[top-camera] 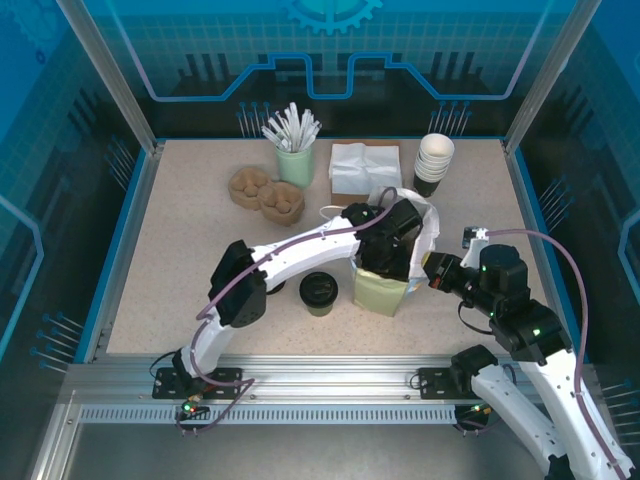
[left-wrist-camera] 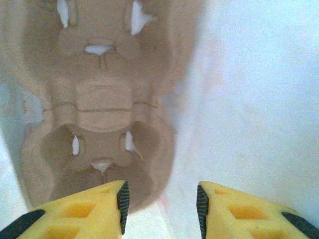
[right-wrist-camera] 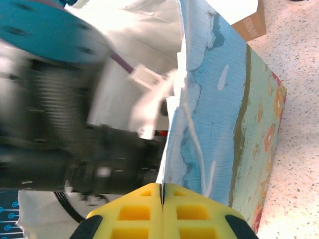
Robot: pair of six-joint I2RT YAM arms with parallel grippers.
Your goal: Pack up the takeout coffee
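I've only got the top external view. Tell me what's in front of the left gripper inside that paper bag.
Observer: A brown moulded-pulp cup carrier lies against the white inner wall of the paper bag; no cup sits in it.
Operator: Report the left jaws.
Observer: The left gripper is open, with nothing between its jaws.
Operator: Now the right one.
Observer: The right gripper is shut on the bag's upper edge, pinching the paper.
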